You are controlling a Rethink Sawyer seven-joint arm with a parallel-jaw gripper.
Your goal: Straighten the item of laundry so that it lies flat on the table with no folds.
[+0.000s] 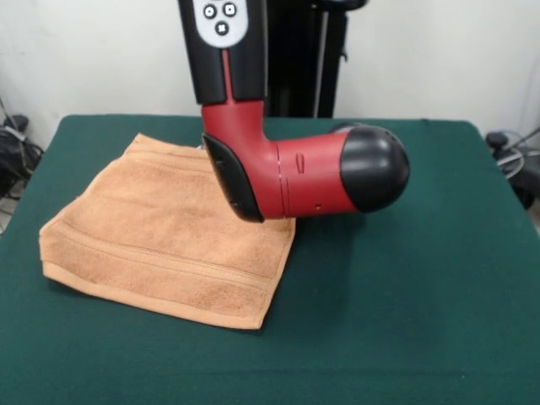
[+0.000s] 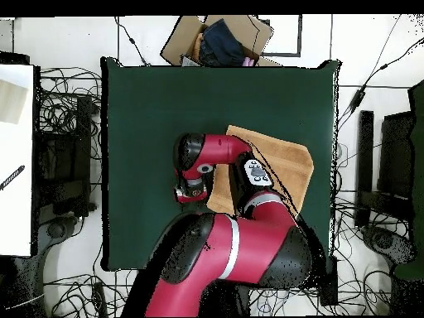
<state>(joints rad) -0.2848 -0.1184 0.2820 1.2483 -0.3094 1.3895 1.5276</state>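
The hand towel [image 1: 164, 240] lies left of centre in the front view on the green table [image 1: 422, 253], apparently folded double, its long axis running from lower left to upper right. The arm's red wrist [image 1: 287, 177] hangs bent over the towel's upper right edge. The gripper itself is hidden, so whether it is open or closed I cannot tell.

Front view: camera low, close to dark green felt-topped rectangular table [image 1: 405, 321], looking across it toward white back wall; near table edge cut off at bottom. Red and black robot arm [image 1: 287, 173] fills upper centre. Overhead view: camera high, straight down, farther off; whole table [image 2: 149, 141] plus cable-strewn floor around it visible. Arm [image 2: 232, 248] enters from bottom. Shared by both: tabletop, arm, light orange-tan terry towel [image 1: 160, 245] [image 2: 290, 170].
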